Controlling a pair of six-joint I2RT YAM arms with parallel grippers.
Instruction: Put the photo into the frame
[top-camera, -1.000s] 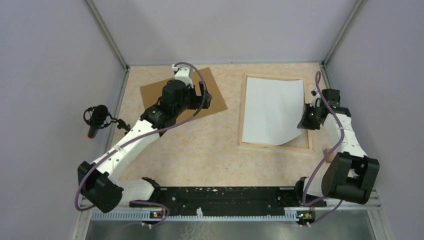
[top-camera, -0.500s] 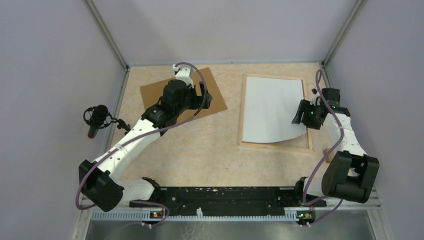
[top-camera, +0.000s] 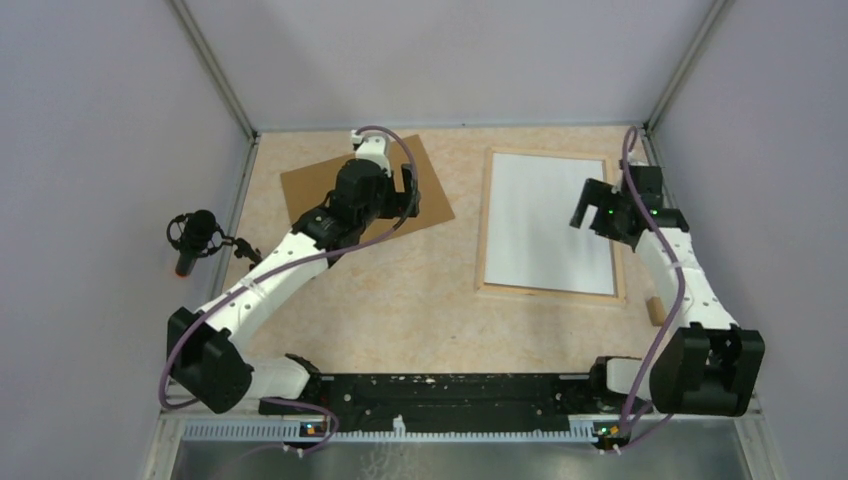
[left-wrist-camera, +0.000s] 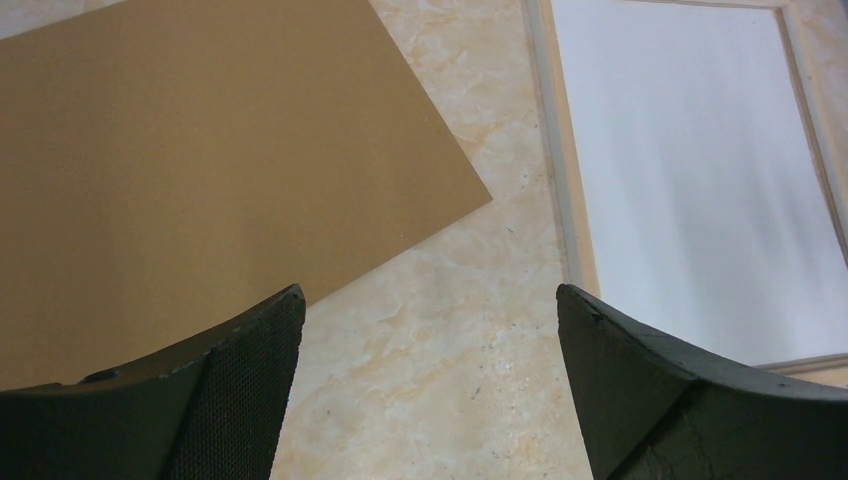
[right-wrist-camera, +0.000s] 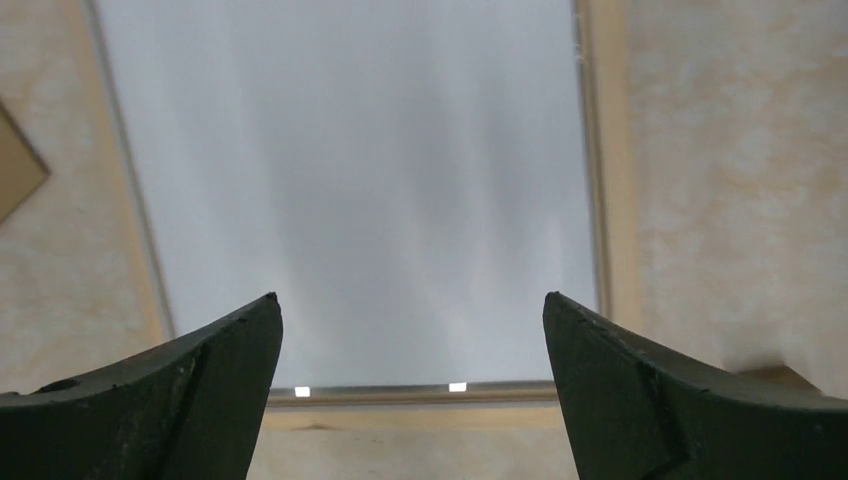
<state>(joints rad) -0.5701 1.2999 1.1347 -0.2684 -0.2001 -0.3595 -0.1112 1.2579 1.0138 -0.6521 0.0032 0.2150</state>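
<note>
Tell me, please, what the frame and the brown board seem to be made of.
The frame looks like bare pale wood: thin, tan, matte strips. The brown board looks like cardboard or hardboard, flat and evenly brown without sheen; which, I cannot tell.

We see a beige marbled tabletop (top-camera: 400, 290) beneath both pairs of jaws, plain lilac-grey walls (top-camera: 100, 120) beyond them, metal corner posts (top-camera: 213, 65), soft even light.

White-backed photo (top-camera: 547, 221) face down, flat inside pale wooden frame (top-camera: 482, 230)
</note>
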